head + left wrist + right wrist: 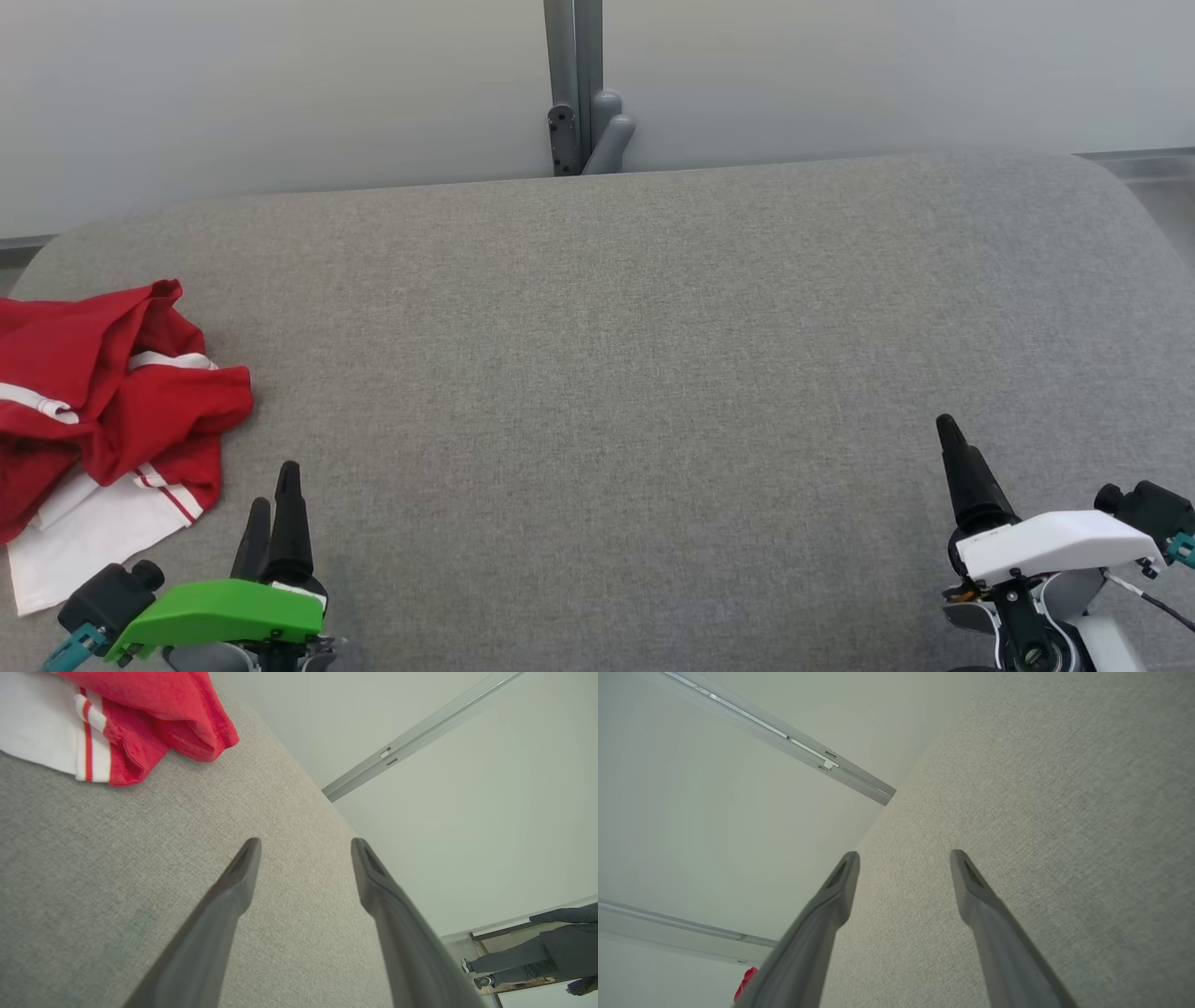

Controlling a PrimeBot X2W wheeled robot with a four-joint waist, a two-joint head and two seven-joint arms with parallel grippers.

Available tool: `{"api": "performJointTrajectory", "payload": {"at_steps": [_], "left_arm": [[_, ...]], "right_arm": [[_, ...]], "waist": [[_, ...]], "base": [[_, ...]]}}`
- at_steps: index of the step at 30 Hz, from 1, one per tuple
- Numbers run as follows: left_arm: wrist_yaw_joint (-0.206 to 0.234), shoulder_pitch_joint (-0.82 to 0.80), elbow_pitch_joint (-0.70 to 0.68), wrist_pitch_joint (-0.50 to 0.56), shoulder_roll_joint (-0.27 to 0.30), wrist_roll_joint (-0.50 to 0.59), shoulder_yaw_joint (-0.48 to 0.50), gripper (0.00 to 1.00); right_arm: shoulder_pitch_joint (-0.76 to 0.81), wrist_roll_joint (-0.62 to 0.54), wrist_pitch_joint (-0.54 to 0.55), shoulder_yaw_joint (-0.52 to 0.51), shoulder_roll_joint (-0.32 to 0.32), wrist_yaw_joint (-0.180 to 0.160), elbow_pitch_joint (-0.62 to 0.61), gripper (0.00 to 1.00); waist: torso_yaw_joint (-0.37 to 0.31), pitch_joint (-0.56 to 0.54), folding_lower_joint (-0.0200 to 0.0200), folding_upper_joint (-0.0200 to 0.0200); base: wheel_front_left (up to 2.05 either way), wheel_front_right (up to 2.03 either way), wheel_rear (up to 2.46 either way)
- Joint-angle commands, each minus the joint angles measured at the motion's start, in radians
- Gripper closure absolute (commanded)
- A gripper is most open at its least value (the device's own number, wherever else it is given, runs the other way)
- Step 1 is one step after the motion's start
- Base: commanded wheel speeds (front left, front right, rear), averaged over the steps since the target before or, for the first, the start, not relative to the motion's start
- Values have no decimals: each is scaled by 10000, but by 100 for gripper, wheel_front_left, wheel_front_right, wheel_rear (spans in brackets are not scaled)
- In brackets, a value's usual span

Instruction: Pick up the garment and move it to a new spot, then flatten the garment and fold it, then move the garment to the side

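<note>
Where garment lies, left gripper sits near

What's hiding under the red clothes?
White cloth pokes out from beneath the red garment, and both lie on the grey table top. Anything else under the crumpled heap is covered.

Stretching wide from left to right as a grey fabric-covered desk, rounding off at both far corners. Carrying a crumpled red-and-white garment at the near left, running past the left side of the head view. Bunching red folds on top, spreading a flat white panel toward the near edge, showing red stripes along its hem.
</note>
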Motion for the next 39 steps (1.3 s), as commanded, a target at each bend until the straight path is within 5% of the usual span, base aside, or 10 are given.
{"api": "performJointTrajectory", "payload": {"at_steps": [1,39], "left_arm": [[55,-145,-79,-130,64,530,-7,0],[878,-201,314,-1221,344,5638,-618,0]], "right_arm": [[-253,-515,-144,104,-95,4,-62,0],[-451,-5465,-1365,424,-203,6,334,0]], "waist": [[-26,-4,0,0],[-51,31,0,0]], "base": [[0,0,0],[0,0,0]]}}
